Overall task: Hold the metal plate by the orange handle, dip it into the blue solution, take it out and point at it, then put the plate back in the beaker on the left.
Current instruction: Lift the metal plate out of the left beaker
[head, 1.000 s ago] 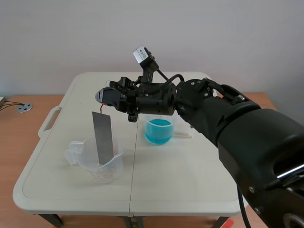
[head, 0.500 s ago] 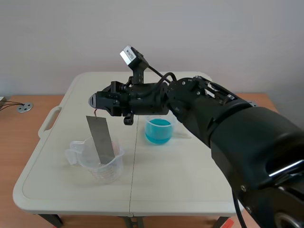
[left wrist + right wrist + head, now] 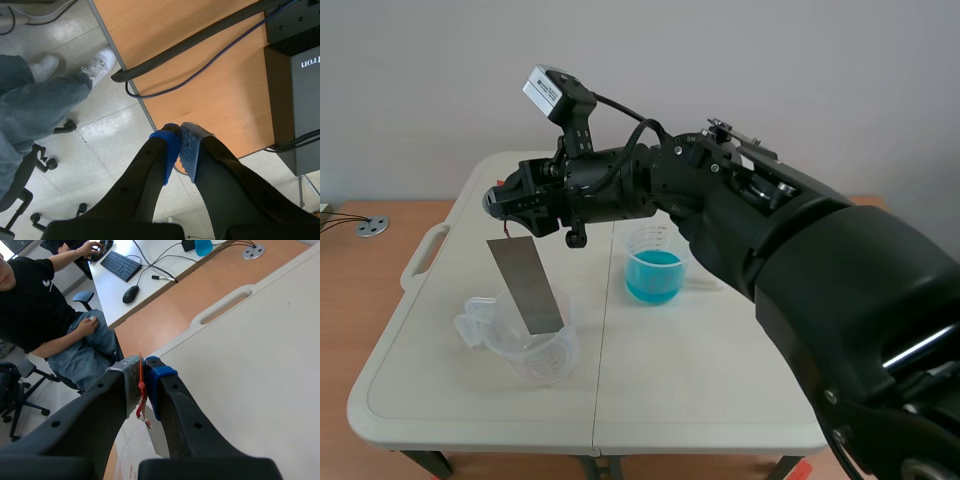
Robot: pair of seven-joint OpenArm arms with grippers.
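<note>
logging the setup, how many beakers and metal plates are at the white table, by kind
beakers: 2 (left beaker, beaker of blue solution)
metal plate: 1
total: 3

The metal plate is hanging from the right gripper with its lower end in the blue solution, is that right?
No. The metal plate hangs from the right gripper, but its lower end is in the clear beaker, not the blue solution, as the scene view shows.
</note>
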